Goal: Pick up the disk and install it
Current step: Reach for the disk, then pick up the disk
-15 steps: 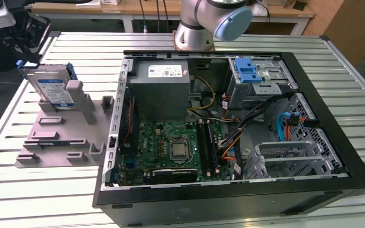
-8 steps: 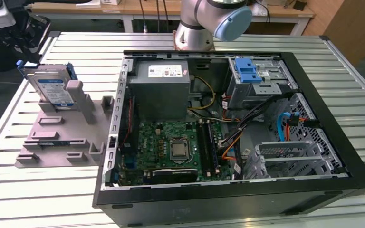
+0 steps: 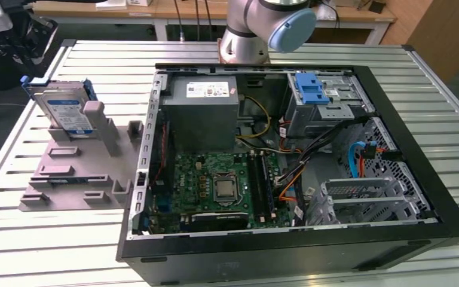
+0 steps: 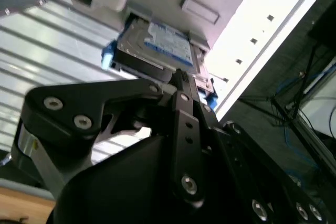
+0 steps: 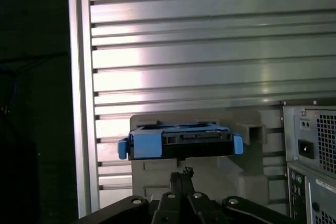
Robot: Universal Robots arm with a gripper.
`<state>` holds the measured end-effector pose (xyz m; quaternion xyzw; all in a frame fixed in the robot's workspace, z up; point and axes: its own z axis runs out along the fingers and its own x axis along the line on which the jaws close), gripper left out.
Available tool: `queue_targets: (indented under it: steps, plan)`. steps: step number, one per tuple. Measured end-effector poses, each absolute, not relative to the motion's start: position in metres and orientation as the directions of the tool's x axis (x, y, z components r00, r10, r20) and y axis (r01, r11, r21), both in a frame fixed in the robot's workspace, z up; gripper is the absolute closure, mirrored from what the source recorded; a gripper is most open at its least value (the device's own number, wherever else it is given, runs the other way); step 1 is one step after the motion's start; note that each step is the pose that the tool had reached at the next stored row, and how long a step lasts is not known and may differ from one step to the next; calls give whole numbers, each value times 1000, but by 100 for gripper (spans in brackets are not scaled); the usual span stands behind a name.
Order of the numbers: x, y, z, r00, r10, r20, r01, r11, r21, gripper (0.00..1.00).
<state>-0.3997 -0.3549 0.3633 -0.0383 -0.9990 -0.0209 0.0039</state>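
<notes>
While the disk [image 3: 60, 110] stands in a grey stand [image 3: 70, 173], claw [image 5: 181, 172] seemingly pressed together, close by

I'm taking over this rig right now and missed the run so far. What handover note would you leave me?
The gripper: fingers shut, holding nothing, close to the edge of the flat silver hard-drive disk in its blue plastic carrier frame; I cannot tell whether they touch.
The disk stands upright in the grey slotted plastic stand, on the exterior view's left, beside the open black computer case.
Done: nothing that shows.
Left: the disk is neither picked up nor installed.
</notes>
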Motion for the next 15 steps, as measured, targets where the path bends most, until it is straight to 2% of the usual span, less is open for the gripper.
queue_targets:
  steps: [15]
  plan:
    - [-413,-347,362,-997,76,8,76,996,42,89]
